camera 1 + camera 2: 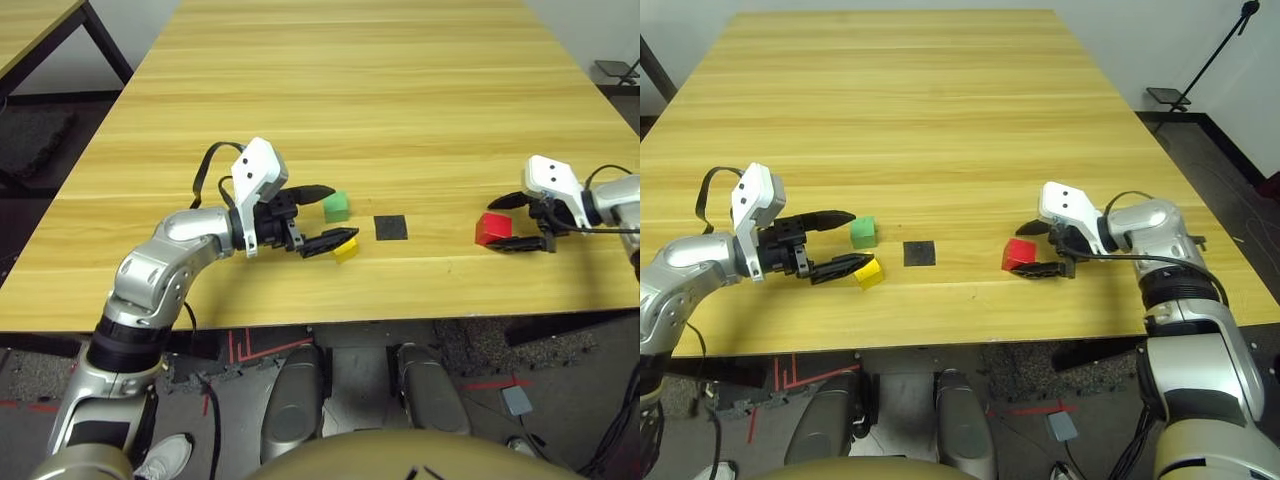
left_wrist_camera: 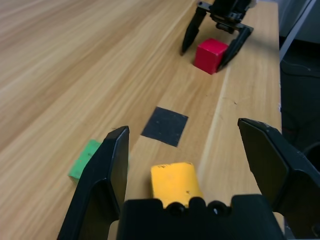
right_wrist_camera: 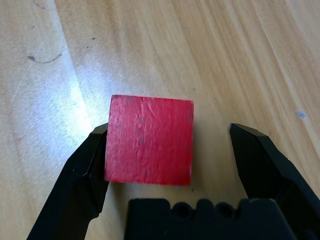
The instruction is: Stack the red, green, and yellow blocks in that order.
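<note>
The red block [image 1: 492, 229] rests on the table at the right, between the fingers of my open right gripper [image 3: 170, 135]. One finger [image 3: 90, 160] touches the block's side and the other stands apart from it. At the left, my left gripper [image 1: 328, 214] is open. The yellow block [image 2: 174, 182] lies between its fingers in the left wrist view. The green block [image 2: 85, 159] lies just outside one finger [image 2: 112, 160]. From the head, the green block [image 1: 337, 207] sits just behind the yellow block [image 1: 346, 249].
A flat black square patch [image 1: 391, 228] lies on the wooden table [image 1: 350, 90] between the two grippers. The table's front edge runs close below the blocks. A second table corner [image 1: 40, 25] stands off to the far left.
</note>
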